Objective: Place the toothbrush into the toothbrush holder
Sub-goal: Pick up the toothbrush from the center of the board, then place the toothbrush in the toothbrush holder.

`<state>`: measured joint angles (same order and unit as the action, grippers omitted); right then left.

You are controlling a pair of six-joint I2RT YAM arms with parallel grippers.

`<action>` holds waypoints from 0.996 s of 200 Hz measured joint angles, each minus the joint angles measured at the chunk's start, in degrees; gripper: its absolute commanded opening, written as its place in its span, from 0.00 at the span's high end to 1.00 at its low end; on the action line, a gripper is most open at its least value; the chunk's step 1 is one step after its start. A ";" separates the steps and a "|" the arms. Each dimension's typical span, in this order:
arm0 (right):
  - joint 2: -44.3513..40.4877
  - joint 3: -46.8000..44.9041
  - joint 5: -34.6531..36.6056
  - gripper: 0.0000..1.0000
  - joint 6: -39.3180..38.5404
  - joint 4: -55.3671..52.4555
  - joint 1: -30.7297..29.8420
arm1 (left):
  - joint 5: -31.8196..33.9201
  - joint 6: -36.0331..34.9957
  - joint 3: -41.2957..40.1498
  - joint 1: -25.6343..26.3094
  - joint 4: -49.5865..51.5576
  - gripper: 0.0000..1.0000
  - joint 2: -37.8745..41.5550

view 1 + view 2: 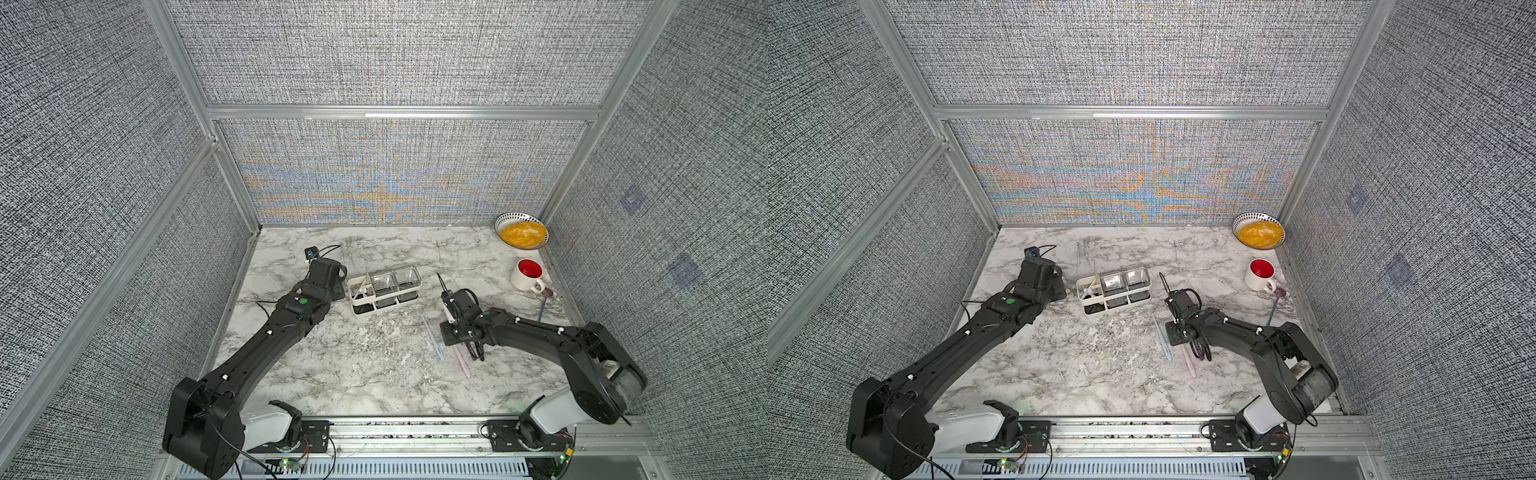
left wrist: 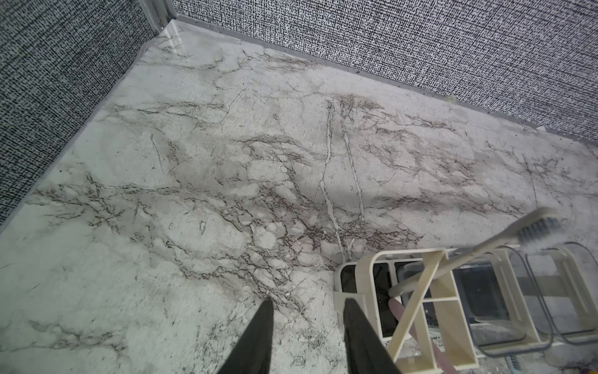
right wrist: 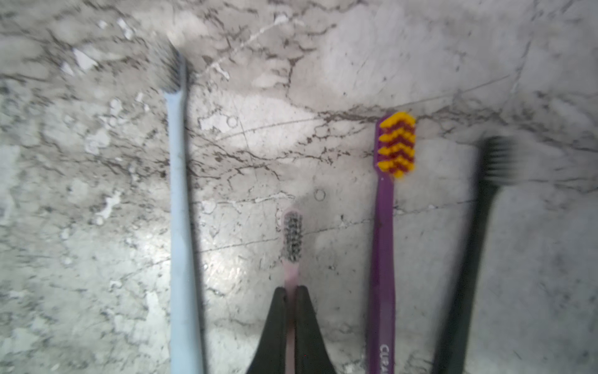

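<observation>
Between the fingers of the right gripper (image 3: 291,289): the neck of the pink toothbrush (image 3: 293,238), pinched just behind its dark bristles, jaws closed tight on it.
Pink toothbrush, place: at about 4 o'clock from the toothbrush holder (image 1: 386,309) in both top views, well apart from it, handle trailing toward 5 o'clock. I cannot tell whether it rests on the marble table (image 1: 332,374) or is lifted off it.
Neighbours of the grip: light blue toothbrush (image 3: 179,226) lies on one side and purple toothbrush (image 3: 385,259), with yellow and red bristles, on the other. Beyond the purple one is a blurred black toothbrush (image 3: 469,259). All lie roughly parallel.
Toothbrush holder: white frame standing upright near the table's middle, with two clear square cups and an end section with a diagonal bar.
Holder contents: a cream toothbrush (image 2: 469,251) leans in the barred end section, bristles up.
Left gripper (image 2: 307,323): at 9 o'clock of the holder, fingers apart with only bare marble between them, one finger just beside the holder's end wall.
Far corner, 1 o'clock: mug (image 1: 528,276) with a red inside, and a bowl (image 1: 521,230) behind it.
</observation>
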<state>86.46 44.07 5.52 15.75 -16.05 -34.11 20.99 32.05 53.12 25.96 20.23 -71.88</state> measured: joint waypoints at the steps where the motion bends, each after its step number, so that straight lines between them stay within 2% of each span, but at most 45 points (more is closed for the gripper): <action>1: -0.09 0.07 -0.02 0.96 0.00 -0.02 0.00 | 0.00 0.00 0.00 0.00 0.02 0.61 -0.02; 55: -6.60 3.52 -1.46 0.97 0.04 0.98 0.11 | -0.13 -0.11 -0.22 0.00 0.00 0.61 -0.35; 114: -12.59 2.51 -3.13 0.98 0.85 4.79 -0.02 | -0.48 -0.11 -0.55 0.00 -0.04 0.61 -0.20; 158: -16.57 2.36 -4.52 0.98 1.42 20.33 -3.02 | -1.36 -0.11 -0.09 0.00 -0.04 0.61 -0.13; 199: -8.50 6.21 -4.48 0.98 -3.06 40.00 -8.07 | -0.59 -0.09 0.85 0.00 0.79 0.61 0.90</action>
<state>77.95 50.28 1.04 12.69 23.94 -42.17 20.40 31.97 53.98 25.96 21.02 -70.98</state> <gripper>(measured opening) 0.080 0.388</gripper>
